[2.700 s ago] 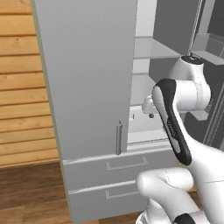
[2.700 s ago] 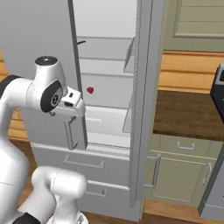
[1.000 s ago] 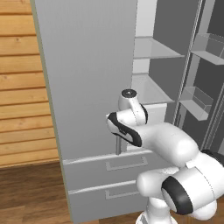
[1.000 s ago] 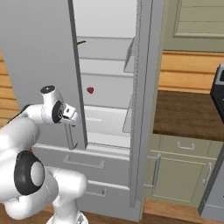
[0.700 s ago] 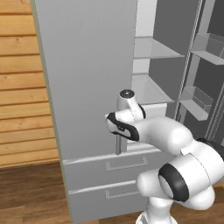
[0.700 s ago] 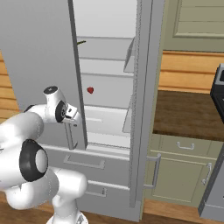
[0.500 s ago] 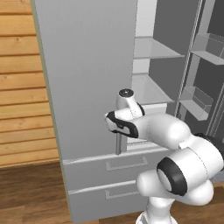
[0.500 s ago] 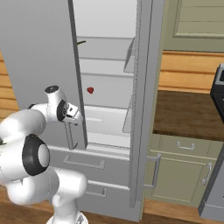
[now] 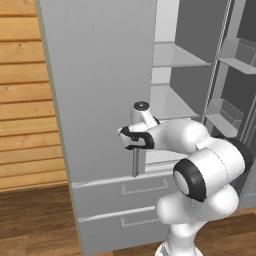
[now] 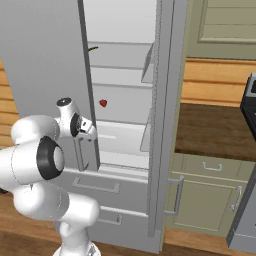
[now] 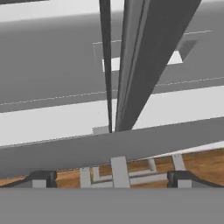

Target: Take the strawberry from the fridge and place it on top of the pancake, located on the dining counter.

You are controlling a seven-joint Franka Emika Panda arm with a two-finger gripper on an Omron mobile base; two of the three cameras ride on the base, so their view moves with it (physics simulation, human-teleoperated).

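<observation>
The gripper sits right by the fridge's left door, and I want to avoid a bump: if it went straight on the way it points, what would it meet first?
Probably the left door's handle: in the hand view that bar runs dead ahead between the open gripper's fingertips, with the fridge behind. How near it is remains unclear.

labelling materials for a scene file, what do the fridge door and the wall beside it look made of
Fridge: looks like painted or brushed metal, a flat, even light grey with no grain; being a render, plastic is possible. Wall: looks like wood, with warm orange-brown horizontal planks, dark seams and faint grain.
</observation>
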